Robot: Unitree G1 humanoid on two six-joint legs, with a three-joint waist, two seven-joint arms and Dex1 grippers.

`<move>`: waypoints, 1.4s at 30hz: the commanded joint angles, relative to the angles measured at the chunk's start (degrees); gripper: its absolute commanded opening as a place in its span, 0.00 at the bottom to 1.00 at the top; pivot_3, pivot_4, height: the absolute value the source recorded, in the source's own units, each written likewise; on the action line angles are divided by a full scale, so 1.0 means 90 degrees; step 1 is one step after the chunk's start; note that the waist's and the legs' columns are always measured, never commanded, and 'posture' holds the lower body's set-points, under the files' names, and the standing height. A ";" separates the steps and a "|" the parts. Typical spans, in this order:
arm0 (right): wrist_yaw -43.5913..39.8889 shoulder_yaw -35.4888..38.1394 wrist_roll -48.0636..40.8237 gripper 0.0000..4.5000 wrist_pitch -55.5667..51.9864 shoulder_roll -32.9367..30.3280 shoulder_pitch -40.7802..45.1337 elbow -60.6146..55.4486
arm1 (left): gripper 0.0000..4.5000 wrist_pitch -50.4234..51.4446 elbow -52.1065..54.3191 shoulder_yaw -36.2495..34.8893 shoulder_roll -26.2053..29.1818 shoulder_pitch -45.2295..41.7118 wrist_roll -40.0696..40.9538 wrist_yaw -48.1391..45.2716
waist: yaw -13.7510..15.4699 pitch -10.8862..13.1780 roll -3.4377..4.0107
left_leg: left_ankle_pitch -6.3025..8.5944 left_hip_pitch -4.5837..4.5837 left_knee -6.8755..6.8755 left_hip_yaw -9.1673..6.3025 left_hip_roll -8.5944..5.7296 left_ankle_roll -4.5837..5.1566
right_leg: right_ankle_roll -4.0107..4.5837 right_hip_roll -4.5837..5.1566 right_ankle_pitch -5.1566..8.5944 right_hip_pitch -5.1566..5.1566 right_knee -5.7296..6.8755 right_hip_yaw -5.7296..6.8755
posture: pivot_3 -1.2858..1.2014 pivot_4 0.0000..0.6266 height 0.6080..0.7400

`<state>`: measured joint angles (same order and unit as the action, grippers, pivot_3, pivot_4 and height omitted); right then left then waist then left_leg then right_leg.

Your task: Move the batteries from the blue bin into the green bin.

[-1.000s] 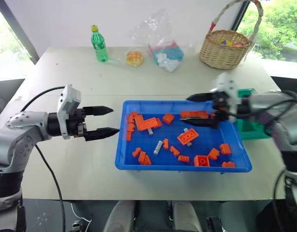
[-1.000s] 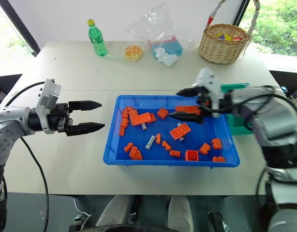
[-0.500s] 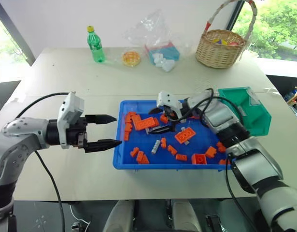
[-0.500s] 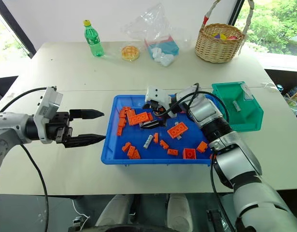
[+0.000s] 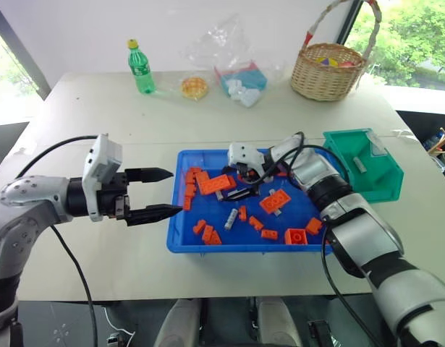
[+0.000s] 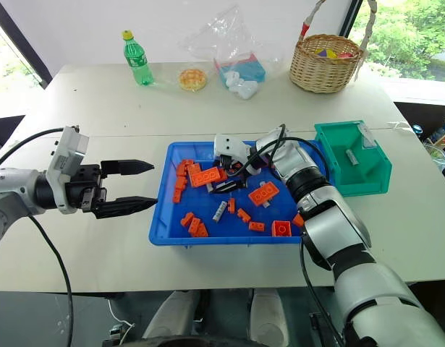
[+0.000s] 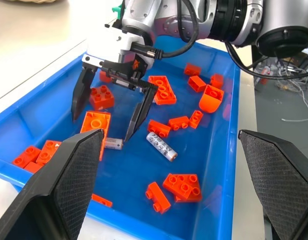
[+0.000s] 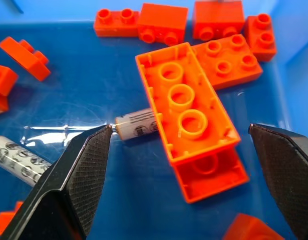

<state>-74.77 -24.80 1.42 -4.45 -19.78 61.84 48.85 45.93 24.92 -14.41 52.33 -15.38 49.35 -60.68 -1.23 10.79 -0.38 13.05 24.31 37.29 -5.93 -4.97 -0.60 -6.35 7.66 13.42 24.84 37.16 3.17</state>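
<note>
The blue bin [image 5: 244, 248] holds several orange bricks and silver batteries. My right gripper [image 5: 242, 185] is open and low over the bin's left-centre. Its fingers [image 7: 78, 100] straddle an upturned orange brick [image 8: 186, 105] and a battery [image 8: 136, 125] that is partly tucked under that brick. A second battery [image 5: 231, 219] lies loose just nearer me. To the right of the blue bin stands the green bin [image 5: 374, 189], with one battery [image 5: 360, 165] inside. My left gripper [image 5: 175, 191] hangs open and empty just left of the blue bin.
At the back of the table stand a wicker basket [image 5: 327, 72], a green bottle [image 5: 140, 66], a round bun [image 5: 195, 88] and a clear plastic bag [image 5: 240, 72]. Orange bricks [image 5: 298, 237] crowd the blue bin's floor around the batteries.
My right gripper has swung from the blue bin's right side, near the green bin, over to its left-centre and sunk low over the brick. The left gripper stayed put. The camera shifted slightly.
</note>
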 commanded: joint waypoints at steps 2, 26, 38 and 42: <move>-0.0010 0.0254 0.0058 0.94 0.0195 0.0105 0.0230 0.0180 | 1.00 -0.0079 0.0113 -0.0236 0.0100 0.0004 0.0100 0.0024 | 0.0000 0.0000 0.0000 | 0.0000 0.0000 0.0000 0.0000 0.0000 0.0000 | 0.0000 0.0000 0.0000 0.0000 0.0000 0.0000 | 0.52 0.24 0.64; -0.0611 0.0929 -0.0831 0.26 -0.1953 -0.0588 -0.1196 -0.3561 | 1.00 -0.0305 -0.0211 0.0027 0.0070 -0.0298 -0.0106 -0.0121 | 0.0064 0.0000 0.0000 | -0.0002 0.0003 0.0000 0.0000 0.0000 -0.0004 | 0.0000 0.0002 0.0000 0.0004 0.0003 -0.0003 | 0.52 0.24 0.64; 0.0476 0.0571 -0.0882 0.82 -0.3224 -0.0914 -0.2698 -0.5716 | 1.00 -0.0404 -0.0577 0.0259 0.0075 -0.0638 -0.0297 -0.0322 | 0.0026 -0.0001 -0.0001 | -0.0002 -0.0002 0.0003 0.0001 0.0010 0.0000 | 0.0009 -0.0003 -0.0002 0.0004 0.0008 -0.0003 | 0.52 0.24 0.64; 0.0776 0.0818 -0.1163 0.92 -0.3773 -0.0795 -0.2196 -0.5727 | 1.00 -0.0430 -0.0626 0.0267 0.0054 -0.0681 -0.0334 -0.0344 | 0.0035 0.0000 -0.0003 | -0.0002 0.0001 0.0004 0.0001 0.0003 0.0000 | 0.0009 0.0001 -0.0002 0.0002 0.0005 -0.0004 | 0.52 0.24 0.64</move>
<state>-69.02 -19.89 -7.23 -36.18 -27.74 39.04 -0.76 43.24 18.79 -11.70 52.60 -20.52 46.68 -63.54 -0.91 10.79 -0.41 13.04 24.32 37.32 -5.92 -4.95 -0.60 -6.28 7.67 13.41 24.87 37.21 3.14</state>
